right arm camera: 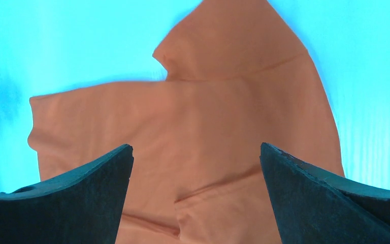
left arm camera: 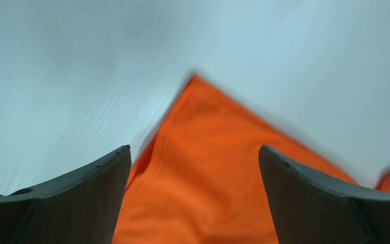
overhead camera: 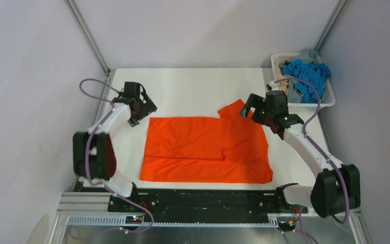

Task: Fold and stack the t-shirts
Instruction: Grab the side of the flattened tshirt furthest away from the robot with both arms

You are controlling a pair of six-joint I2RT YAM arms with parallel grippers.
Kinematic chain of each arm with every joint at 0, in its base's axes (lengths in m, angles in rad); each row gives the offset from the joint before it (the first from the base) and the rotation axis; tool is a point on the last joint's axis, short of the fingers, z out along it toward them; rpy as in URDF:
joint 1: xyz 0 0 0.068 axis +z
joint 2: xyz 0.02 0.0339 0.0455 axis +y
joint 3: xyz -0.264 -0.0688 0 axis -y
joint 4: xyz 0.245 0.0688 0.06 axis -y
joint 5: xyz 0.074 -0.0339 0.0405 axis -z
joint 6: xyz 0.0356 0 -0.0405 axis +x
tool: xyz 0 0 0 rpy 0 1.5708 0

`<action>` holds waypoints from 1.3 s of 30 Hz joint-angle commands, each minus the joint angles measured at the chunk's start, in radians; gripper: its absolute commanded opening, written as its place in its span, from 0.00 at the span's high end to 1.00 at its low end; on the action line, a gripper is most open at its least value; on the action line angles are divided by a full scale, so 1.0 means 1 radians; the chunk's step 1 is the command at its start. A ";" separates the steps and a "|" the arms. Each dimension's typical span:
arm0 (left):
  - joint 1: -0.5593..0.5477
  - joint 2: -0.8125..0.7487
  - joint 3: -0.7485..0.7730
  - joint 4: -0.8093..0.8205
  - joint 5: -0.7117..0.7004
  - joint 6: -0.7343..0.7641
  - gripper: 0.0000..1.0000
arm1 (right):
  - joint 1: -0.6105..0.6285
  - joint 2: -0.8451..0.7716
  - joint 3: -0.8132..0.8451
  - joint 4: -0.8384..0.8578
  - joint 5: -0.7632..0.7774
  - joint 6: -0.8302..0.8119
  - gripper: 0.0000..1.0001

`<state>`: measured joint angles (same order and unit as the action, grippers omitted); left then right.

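Hovering my left pincer and right pincer, both released and empty, I see the orange t-shirt flat on the surface, long axis left-right, far-left corner just beside the left, far-right sleeve beside the right.

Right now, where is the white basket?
In the top view, the white basket sits at the far right corner of the table, holding a bright blue shirt, just beyond the right gripper.

Matt orange cloth t-shirt, seemingly smooth
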<state>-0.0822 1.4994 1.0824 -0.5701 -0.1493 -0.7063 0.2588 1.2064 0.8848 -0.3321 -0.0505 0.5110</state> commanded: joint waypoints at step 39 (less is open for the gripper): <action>0.001 0.409 0.204 0.078 0.169 -0.011 1.00 | 0.013 0.480 0.306 0.197 0.146 -0.265 0.02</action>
<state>-0.0700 1.9377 1.2758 -0.4759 0.0586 -0.7166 0.2485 1.5551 1.0454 -0.2180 -0.0380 0.3389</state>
